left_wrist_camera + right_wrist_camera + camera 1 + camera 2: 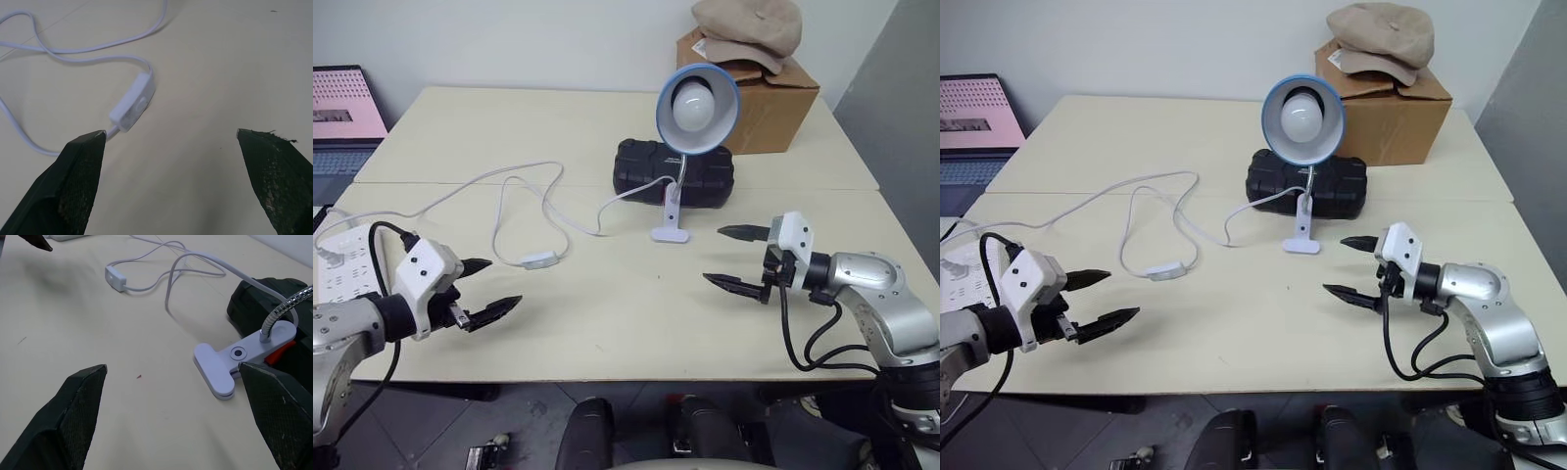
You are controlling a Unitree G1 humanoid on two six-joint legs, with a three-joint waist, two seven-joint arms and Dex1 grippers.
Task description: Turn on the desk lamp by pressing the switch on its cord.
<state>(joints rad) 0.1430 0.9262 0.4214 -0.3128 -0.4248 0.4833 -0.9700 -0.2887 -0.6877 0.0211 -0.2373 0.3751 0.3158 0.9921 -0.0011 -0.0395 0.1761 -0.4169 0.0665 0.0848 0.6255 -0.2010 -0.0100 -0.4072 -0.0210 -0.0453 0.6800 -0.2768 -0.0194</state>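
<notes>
Bare table (pixel 636 313) lies open between left hand (pixel 491 289) and switch (pixel 539 260).

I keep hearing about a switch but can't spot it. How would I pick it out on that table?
Start at the desk lamp with the blue shade and follow its thin white cord towards the robot's left. The switch is the small white oblong lump on that cord, far smaller than the white power strip at the table's edge.

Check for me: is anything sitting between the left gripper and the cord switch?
Nothing visible is in the way. The left gripper hangs open over bare table, and the switch lies flat just ahead of it, with only loops of its own cord trailing behind it. The lamp is unlit.
</notes>
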